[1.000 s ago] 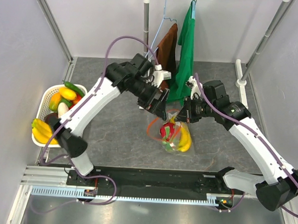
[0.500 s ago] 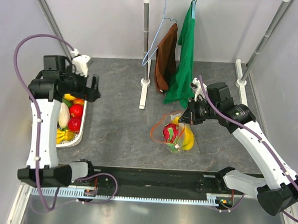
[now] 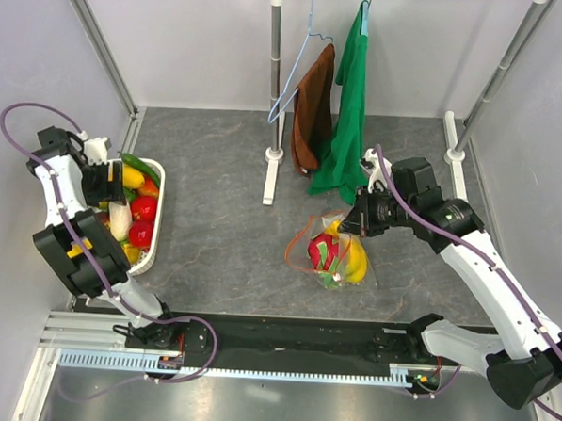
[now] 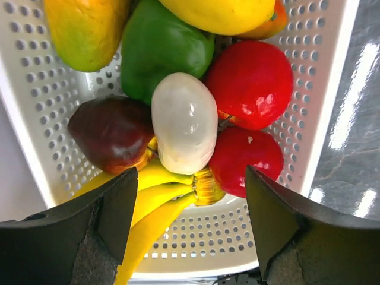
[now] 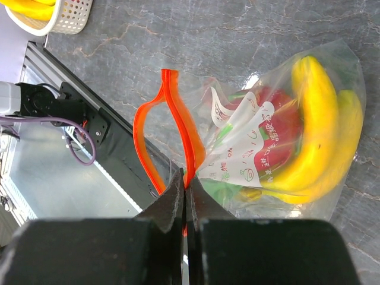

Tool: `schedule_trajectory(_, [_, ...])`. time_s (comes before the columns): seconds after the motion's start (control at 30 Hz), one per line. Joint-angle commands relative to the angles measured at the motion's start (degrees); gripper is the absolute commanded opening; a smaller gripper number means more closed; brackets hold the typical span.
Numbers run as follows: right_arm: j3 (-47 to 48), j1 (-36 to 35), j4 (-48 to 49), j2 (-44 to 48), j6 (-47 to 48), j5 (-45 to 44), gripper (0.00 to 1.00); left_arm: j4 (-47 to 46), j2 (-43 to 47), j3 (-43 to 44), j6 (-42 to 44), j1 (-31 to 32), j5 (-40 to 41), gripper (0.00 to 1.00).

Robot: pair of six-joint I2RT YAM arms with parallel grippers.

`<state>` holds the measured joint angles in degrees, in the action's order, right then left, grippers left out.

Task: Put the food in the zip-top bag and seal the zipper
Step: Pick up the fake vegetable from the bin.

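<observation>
Bag (image 3: 330,256): near me, just off the worktop's (image 3: 224,226) centre toward 4 o'clock, mouth gaping. A banana (image 5: 314,124) and red and green pieces are already inside.
Bag feel: thin, limp and crinkly, I'd judge. It would slump shut if not held by its stiffer edge.
Zipper (image 5: 160,130): orange strip looped open at the mouth. I can't spot the slider. It looks the firmest place to hold.
Right tool (image 5: 185,196): clamped tight on the zipper strip.
Basket (image 4: 332,89): at 9 o'clock, white and perforated, heaped with food.
Left tool (image 4: 190,178): above the basket, jaws spread wide, gripping nothing.
White piece (image 4: 184,130): on top of the heap, red pieces (image 4: 249,83) touching its side, banana bunch (image 4: 154,184) beneath.
Food feel: probably light, hard, glossy plastic. Round ones may squirt from a pinch, so grip the white piece across its narrow middle.
Rack (image 3: 274,78): far side, 12 o'clock, brown and green cloths hanging.
</observation>
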<state>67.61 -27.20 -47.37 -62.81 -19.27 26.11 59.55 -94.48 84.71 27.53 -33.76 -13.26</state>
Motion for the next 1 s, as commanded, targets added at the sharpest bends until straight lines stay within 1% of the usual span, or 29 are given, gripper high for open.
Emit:
schedule_trajectory(0.0, [2.17, 0.66, 1.67, -0.47, 0.81, -0.88, 0.0, -5.93, -1.58, -2.96, 5.07, 0.01, -2.2, 0.79])
schedule_trajectory(0.2, [2.87, 0.92, 1.76, -1.44, 1.25, -0.88, 0.0, -10.33, -3.69, -6.65, 4.55, -0.08, -1.16, 0.79])
schedule_trajectory(0.37, [3.22, 1.1, 1.76, -2.23, 1.25, -0.71, 0.0, -12.79, -6.07, -6.66, 3.85, -0.08, -0.54, 0.77])
schedule_trajectory(0.47, [3.4, 1.1, 1.93, -2.41, 1.25, -0.71, 0.0, -12.44, -5.81, -6.13, 3.76, -0.08, -1.24, 0.63])
schedule_trajectory(0.5, [3.4, 1.1, 2.02, -2.32, 1.16, -0.71, 0.0, -12.09, -5.11, -5.78, 3.85, -0.08, -1.59, 0.49])
schedule_trajectory(0.53, [3.4, 1.1, 2.02, -2.23, 1.16, -0.62, 0.0, -11.74, -4.32, -5.52, 3.85, -0.08, -2.03, 0.42])
schedule_trajectory(0.6, [3.05, 1.1, 2.2, -2.15, 0.99, -0.53, 0.0, -10.25, -0.63, -4.47, 3.94, 0.01, -3.79, 0.33])
schedule_trajectory(0.7, [2.44, 1.1, 2.29, -1.71, 1.07, -0.44, 0.0, -6.56, 5.25, -0.87, 3.59, 0.88, -6.34, 0.25])
schedule_trajectory(0.73, [2.35, 1.1, 2.29, -1.71, 0.99, -0.44, 0.0, -5.42, 7.09, 0.27, 3.58, 1.41, -7.56, 0.24])
schedule_trajectory(0.77, [2.09, 1.1, 2.29, -1.53, 0.9, -0.36, 0.0, -3.58, 8.77, 2.28, 3.58, 2.11, -9.57, 0.23])
schedule_trajectory(0.8, [1.82, 1.1, 2.29, -1.44, 0.9, -0.36, 0.0, -2.87, 12.7, 3.18, 3.41, 4.55, -10.9, 0.22])
schedule_trajectory(0.83, [1.65, 1.1, 2.29, -1.44, 0.9, -0.36, 0.0, -1.64, 14.65, 4.14, 3.23, 5.97, -13.18, 0.2])
schedule_trajectory(0.87, [1.56, 1.01, 2.29, -1.36, 0.9, -0.27, 0.0, -0.93, 16.59, 5.72, 2.71, 7.38, -19.46, 0.19])
schedule_trajectory(0.9, [1.38, 1.1, 2.29, -1.27, 0.9, -0.36, 0.0, 0.03, 21.04, 6.08, 1.49, 10.96, -23.27, 0.18])
schedule_trajectory(0.93, [1.29, 1.01, 2.37, -1.35, 0.81, -0.27, 0.0, -0.22, 23.09, 6.0, 0.34, 13.43, -26.79, 0.18])
schedule_trajectory(0.97, [1.38, 1.01, 2.55, -1.35, 0.72, -0.27, 0.0, -1.09, 25.37, 5.39, -2.97, 20.15, -31.87, 0.21])
